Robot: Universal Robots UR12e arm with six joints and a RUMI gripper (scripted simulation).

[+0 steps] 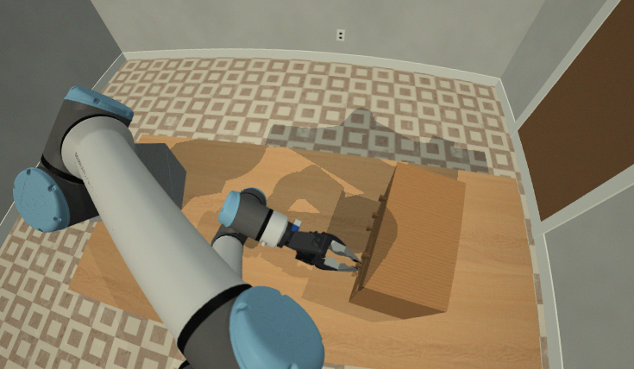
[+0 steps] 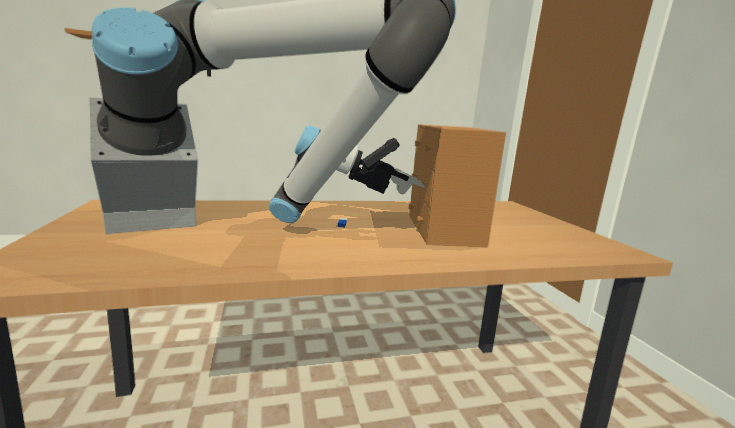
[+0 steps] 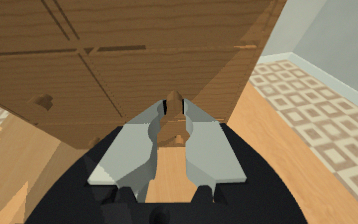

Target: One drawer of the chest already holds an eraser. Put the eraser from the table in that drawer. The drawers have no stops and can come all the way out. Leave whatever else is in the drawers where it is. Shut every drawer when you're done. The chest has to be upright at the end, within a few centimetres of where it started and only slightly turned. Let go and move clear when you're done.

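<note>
The wooden chest (image 1: 419,228) (image 2: 465,186) (image 3: 130,25) stands upright, and its drawers look shut. My gripper (image 1: 358,265) (image 2: 418,185) (image 3: 174,100) is at the chest front, shut on the round wooden knob (image 3: 174,95) of the middle-row drawer on the side nearer the exterior camera. The blue and white eraser (image 1: 296,225) (image 2: 342,223) lies on the table (image 2: 327,265) between the arm's base and the chest, away from the fingers. The eraser inside a drawer is hidden, so I cannot tell which drawer holds it.
Other knobs (image 1: 382,197) (image 2: 419,218) (image 3: 43,101) stick out from the drawer fronts. The arm's grey base block (image 1: 160,169) (image 2: 149,186) stands at the other end of the table. The forearm reaches low over the table near the eraser.
</note>
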